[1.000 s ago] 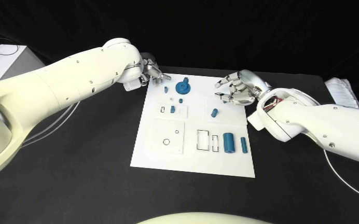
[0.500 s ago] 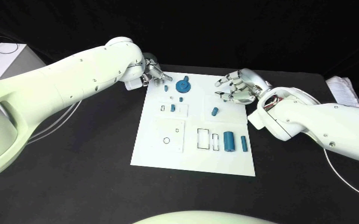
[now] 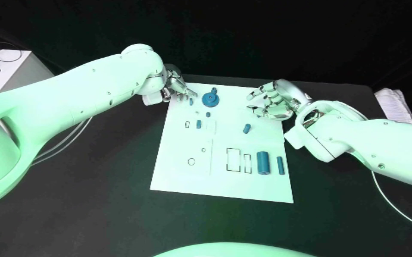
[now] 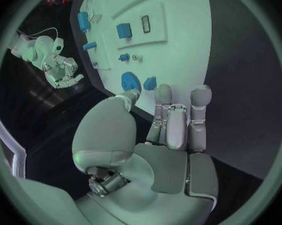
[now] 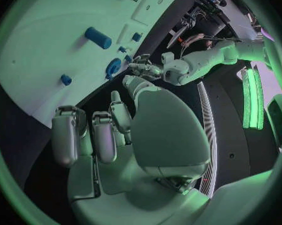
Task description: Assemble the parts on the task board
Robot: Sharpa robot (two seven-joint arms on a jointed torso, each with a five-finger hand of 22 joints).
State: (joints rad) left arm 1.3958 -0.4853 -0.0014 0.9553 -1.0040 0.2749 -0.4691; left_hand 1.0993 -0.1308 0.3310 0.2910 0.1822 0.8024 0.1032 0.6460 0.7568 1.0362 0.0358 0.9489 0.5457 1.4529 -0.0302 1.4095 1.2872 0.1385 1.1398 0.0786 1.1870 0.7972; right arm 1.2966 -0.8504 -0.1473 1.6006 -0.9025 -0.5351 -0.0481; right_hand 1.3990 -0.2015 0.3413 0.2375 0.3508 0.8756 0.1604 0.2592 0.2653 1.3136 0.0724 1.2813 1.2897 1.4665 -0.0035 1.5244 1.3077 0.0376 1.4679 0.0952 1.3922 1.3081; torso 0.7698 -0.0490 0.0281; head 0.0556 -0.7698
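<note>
The white task board lies in the middle of the black table. On it are a blue disc with a knob, several small blue pieces such as one at the right, a thick blue cylinder and a thin one. My left hand hovers at the board's far left corner, fingers apart and holding nothing. In the left wrist view its fingertips are just short of the disc and a small piece. My right hand hangs over the board's far right edge, loosely curved and holding nothing.
A pale box stands at the table's far left. White items lie at the far right edge. The board also has outlined slots and raised panels. In the right wrist view the disc and the left hand lie beyond my fingers.
My left hand has edged slightly toward the small blue piece near it. The right hand has hardly moved.
</note>
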